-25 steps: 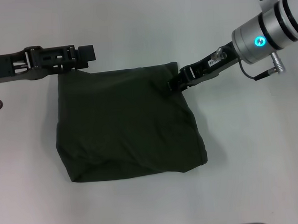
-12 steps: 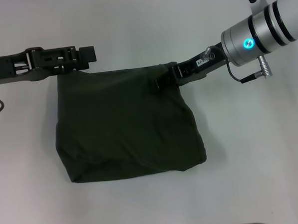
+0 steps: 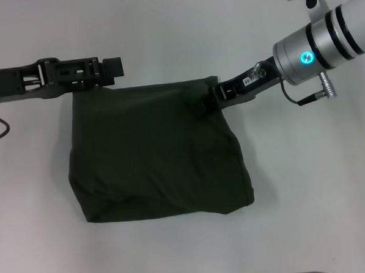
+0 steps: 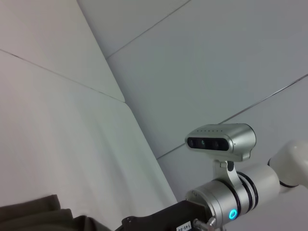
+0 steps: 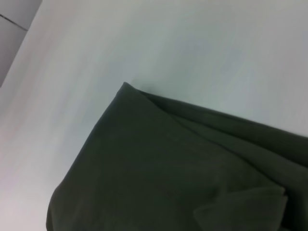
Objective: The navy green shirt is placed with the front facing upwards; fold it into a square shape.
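On the white table point(image 3: 307, 185), the navy green shirt point(image 3: 156, 153) is laid as a folded, roughly square bundle, plain side up. At its far right corner the right gripper point(image 3: 212, 98) is seen touching the cloth; whether the fingers are parted or pinched on fabric cannot be told. Just beyond the far left corner the left gripper point(image 3: 108, 68) is held level, its state likewise unreadable. Both far corners are judged to be attended so the last fold lies square.
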Robot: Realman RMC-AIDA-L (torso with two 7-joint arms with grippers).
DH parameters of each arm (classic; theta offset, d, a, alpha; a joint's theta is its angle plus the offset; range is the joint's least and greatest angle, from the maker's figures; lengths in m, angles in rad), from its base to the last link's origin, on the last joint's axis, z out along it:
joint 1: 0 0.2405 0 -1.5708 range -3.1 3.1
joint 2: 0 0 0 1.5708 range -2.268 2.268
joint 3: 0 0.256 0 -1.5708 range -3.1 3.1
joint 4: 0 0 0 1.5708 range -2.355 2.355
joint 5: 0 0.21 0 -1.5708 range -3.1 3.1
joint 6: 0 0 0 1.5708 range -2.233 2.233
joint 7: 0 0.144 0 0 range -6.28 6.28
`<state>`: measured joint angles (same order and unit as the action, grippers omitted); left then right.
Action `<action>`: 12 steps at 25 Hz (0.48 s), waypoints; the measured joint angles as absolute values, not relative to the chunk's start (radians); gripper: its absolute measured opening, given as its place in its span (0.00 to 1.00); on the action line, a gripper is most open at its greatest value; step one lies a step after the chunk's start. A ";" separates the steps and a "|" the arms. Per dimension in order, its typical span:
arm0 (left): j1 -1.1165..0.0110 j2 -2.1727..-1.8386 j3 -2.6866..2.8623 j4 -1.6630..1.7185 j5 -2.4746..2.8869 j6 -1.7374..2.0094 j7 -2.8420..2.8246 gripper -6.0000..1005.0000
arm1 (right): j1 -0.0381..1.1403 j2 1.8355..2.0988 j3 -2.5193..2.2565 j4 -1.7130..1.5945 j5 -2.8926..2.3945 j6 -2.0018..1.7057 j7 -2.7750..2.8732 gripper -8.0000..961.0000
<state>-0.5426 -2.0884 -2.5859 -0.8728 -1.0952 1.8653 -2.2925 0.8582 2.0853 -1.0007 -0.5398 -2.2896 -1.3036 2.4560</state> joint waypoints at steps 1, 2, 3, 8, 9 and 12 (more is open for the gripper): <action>-0.542 -2.089 -2.586 -0.873 -1.095 1.865 -2.293 0.64 | 0.856 2.085 -1.000 -0.546 -2.288 -1.308 2.457 0.21; -0.540 -2.089 -2.586 -0.873 -1.095 1.865 -2.293 0.64 | 0.854 2.086 -0.999 -0.556 -2.286 -1.315 2.459 0.18; -0.539 -2.089 -2.586 -0.873 -1.095 1.865 -2.293 0.64 | 0.852 2.086 -0.998 -0.568 -2.281 -1.322 2.461 0.15; -0.534 -2.092 -2.586 -0.873 -1.095 1.866 -2.298 0.64 | 0.840 2.086 -1.001 -0.634 -2.237 -1.344 2.462 0.07; -0.533 -2.092 -2.586 -0.873 -1.095 1.867 -2.298 0.64 | 0.840 2.086 -1.001 -0.640 -2.232 -1.345 2.461 0.07; -0.532 -2.093 -2.586 -0.873 -1.095 1.872 -2.299 0.64 | 0.842 2.087 -1.002 -0.645 -2.222 -1.334 2.456 0.07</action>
<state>-0.5317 -2.0934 -2.5863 -0.8727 -1.0952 1.8722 -2.2993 0.8421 2.0866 -1.0016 -0.6453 -2.2222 -1.3341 2.4560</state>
